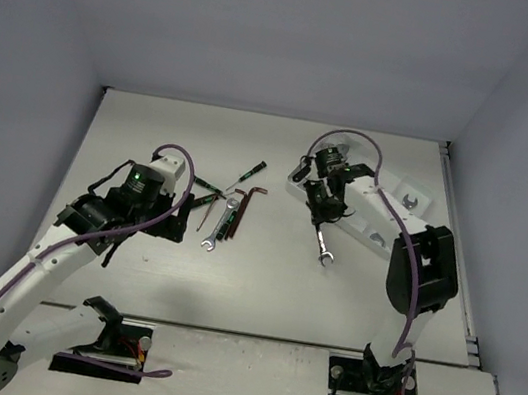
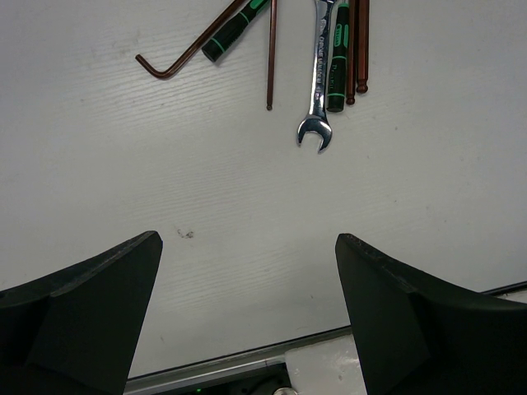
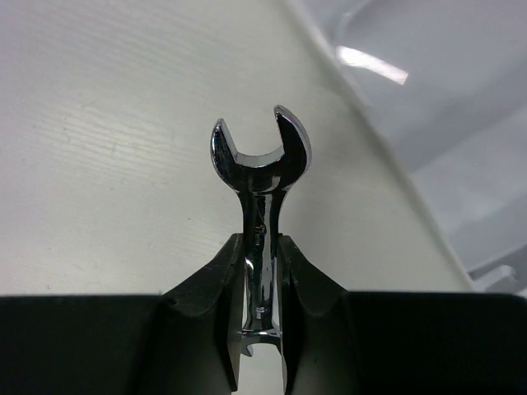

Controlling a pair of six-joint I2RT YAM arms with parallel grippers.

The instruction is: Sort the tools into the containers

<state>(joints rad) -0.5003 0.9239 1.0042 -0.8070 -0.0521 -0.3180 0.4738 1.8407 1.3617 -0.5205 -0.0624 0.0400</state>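
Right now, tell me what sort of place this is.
Likely a robot test cell: bare walls enclose a white table, two arms bolted at its edge, loose tools and a sorting tray.

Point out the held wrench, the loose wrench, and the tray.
held wrench (image 3: pixel 262 169): right wrist view, open-end head.
loose wrench (image 2: pixel 319 74): left wrist view, shank.
tray (image 3: pixel 461 107): right wrist view, bare interior.

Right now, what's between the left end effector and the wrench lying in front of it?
Only bare table, as the left wrist view shows: nothing lies between the open left end effector and the wrench.
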